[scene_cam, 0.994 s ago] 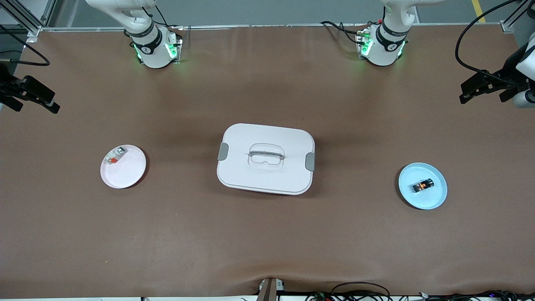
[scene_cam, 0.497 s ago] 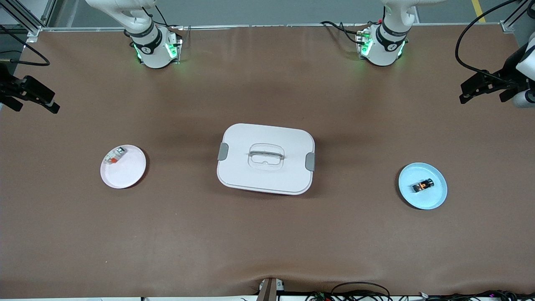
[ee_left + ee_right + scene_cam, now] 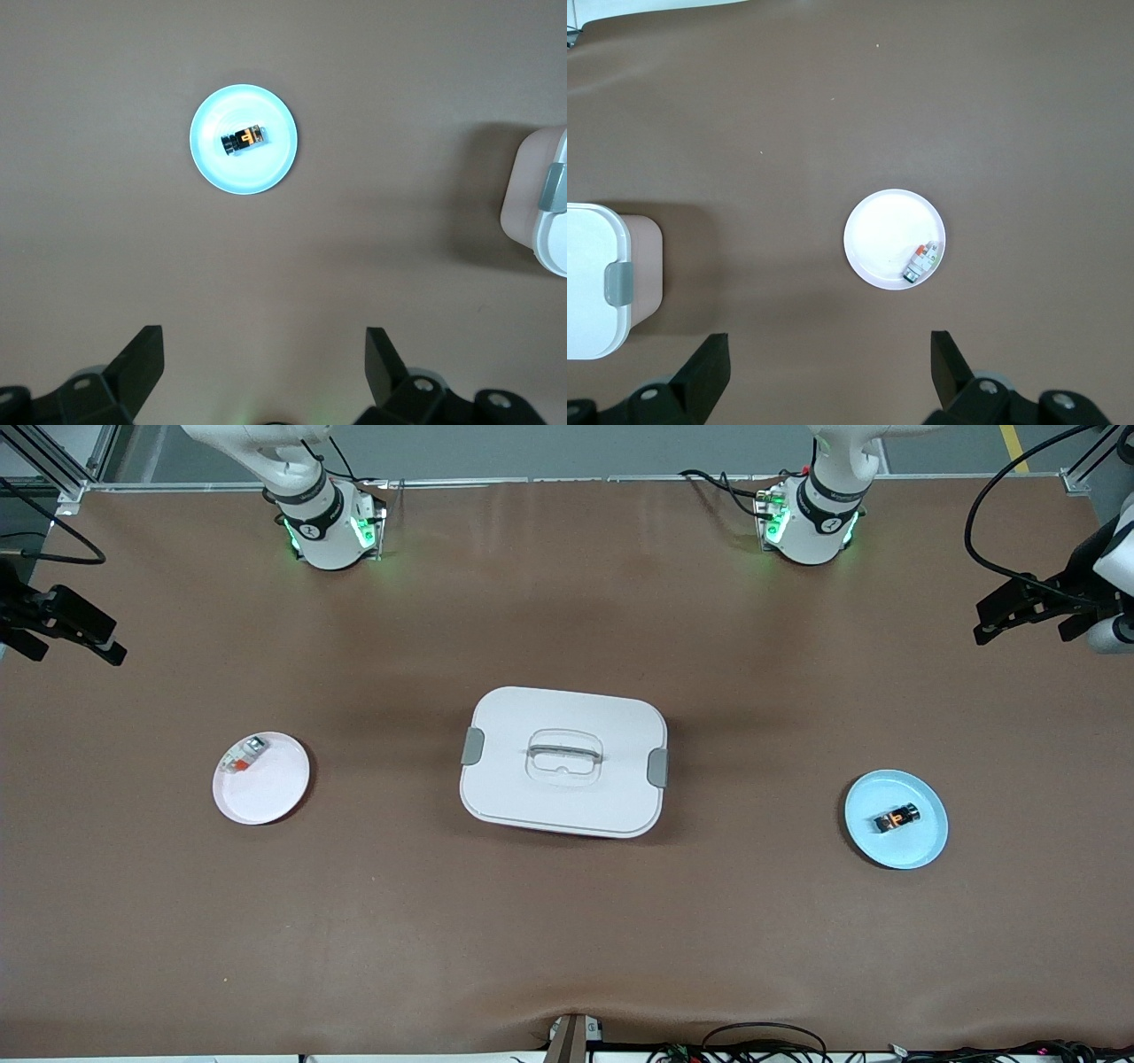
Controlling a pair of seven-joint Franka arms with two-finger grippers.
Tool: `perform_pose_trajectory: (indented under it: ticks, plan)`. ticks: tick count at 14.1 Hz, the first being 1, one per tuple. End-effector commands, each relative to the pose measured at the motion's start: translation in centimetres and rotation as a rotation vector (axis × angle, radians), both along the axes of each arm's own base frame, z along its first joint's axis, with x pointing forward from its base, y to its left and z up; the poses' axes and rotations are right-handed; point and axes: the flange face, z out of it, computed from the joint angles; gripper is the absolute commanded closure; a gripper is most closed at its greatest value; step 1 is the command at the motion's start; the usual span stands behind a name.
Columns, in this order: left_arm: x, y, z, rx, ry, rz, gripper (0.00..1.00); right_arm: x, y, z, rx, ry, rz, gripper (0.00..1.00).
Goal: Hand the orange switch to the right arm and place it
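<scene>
The orange switch [image 3: 896, 817] [image 3: 244, 139], a tiny black block with an orange mark, lies on a light blue plate [image 3: 873, 841] [image 3: 250, 173] toward the left arm's end of the table. My left gripper [image 3: 985, 622] [image 3: 263, 336] hangs open and empty over bare table at that end, well apart from the plate. Over the table's edge at the right arm's end, my right gripper [image 3: 104, 638] [image 3: 830, 338] is open too, with nothing between its fingers.
A white lidded box [image 3: 532, 797] [image 3: 540, 212] [image 3: 589, 283] with a handle stands mid-table. A pale pink plate [image 3: 266, 797] [image 3: 881, 235] toward the right arm's end holds a whitish piece with a red-orange end [image 3: 242, 755] [image 3: 921, 261]. Brown table surrounds them.
</scene>
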Motion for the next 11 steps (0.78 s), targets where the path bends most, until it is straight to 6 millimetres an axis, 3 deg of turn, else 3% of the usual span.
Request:
perform_pose_trajectory:
  ticks: [1, 7, 11]
  plan:
    - [-0.1, 0.1, 0.1, 0.018, 0.000, -0.004, 0.00, -0.2, 0.2, 0.7, -0.014, 0.013, 0.003, 0.00]
    - [0.3, -0.4, -0.2, 0.017, 0.001, -0.014, 0.00, -1.5, 0.7, -0.8, 0.003, 0.150, 0.015, 0.00]
    - [0.5, -0.4, -0.5, 0.017, 0.005, -0.014, 0.00, -0.6, 0.5, -2.0, 0.004, 0.171, 0.007, 0.00]
